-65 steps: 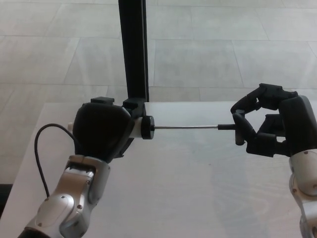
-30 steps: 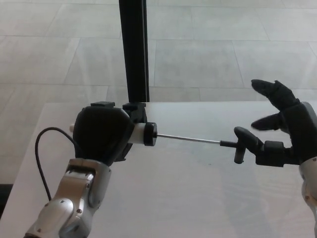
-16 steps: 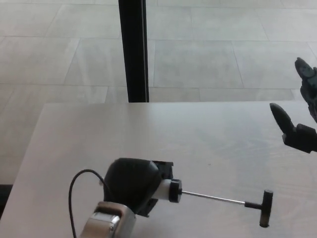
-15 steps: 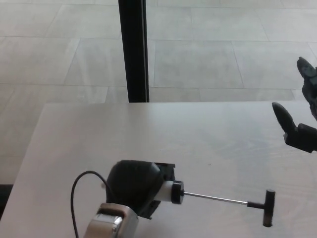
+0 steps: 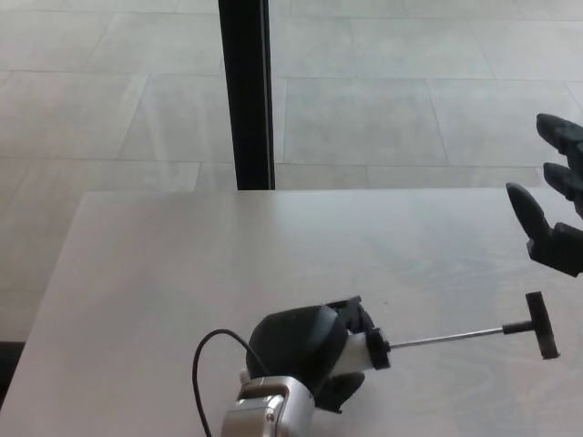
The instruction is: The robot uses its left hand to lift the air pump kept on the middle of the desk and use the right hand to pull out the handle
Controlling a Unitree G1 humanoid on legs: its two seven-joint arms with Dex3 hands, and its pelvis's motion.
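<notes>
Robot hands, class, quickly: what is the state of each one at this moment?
Left hand: shut on the air pump, low over the desk.
Right hand: open, holding nothing, clear of the handle.

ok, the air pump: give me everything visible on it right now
The air pump lies low near the desk's front edge, its white barrel mostly hidden in the left hand. A black collar caps the barrel; a thin metal rod runs out rightward, fully extended, ending in a black T-handle. The right hand is clear of it.
</notes>
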